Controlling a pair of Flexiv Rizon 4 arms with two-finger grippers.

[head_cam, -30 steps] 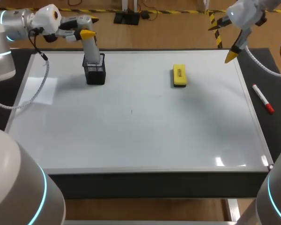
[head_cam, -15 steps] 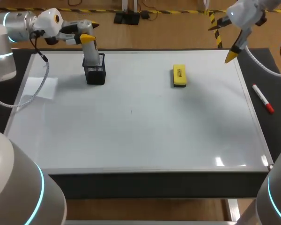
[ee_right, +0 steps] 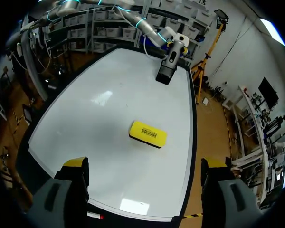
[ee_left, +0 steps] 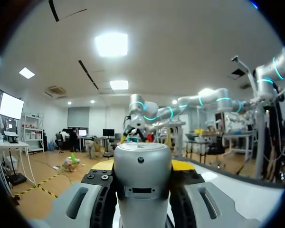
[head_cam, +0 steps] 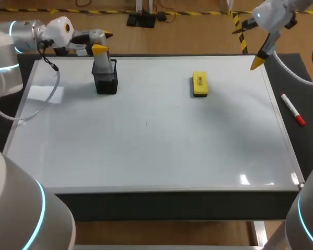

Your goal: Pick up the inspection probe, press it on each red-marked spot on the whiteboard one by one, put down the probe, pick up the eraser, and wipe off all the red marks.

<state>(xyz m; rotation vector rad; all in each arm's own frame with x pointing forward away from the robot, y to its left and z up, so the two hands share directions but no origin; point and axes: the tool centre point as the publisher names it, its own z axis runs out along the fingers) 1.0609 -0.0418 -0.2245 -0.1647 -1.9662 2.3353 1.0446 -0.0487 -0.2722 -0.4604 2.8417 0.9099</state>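
The grey inspection probe (head_cam: 101, 61) stands with its lower end inside a black mesh holder (head_cam: 106, 80) at the whiteboard's far left. My left gripper (head_cam: 99, 48) is shut on the probe's upper part. In the left wrist view the probe (ee_left: 141, 183) fills the space between the left gripper's (ee_left: 142, 164) yellow-tipped fingers. The yellow eraser (head_cam: 200, 84) lies on the board's far middle, also seen ahead of my right gripper (ee_right: 145, 164) as the eraser (ee_right: 147, 133). My right gripper (head_cam: 260, 60) hangs open above the board's far right corner, holding nothing. I see no red marks on the whiteboard (head_cam: 156, 146).
A red-capped marker pen (head_cam: 292, 109) lies on the black mat to the right of the whiteboard, near its edge. A tiny dark speck (head_cam: 146, 123) sits near the board's middle.
My left arm's wrist has moved down, and the probe now stands more upright in the holder. The right arm and the eraser have not moved.
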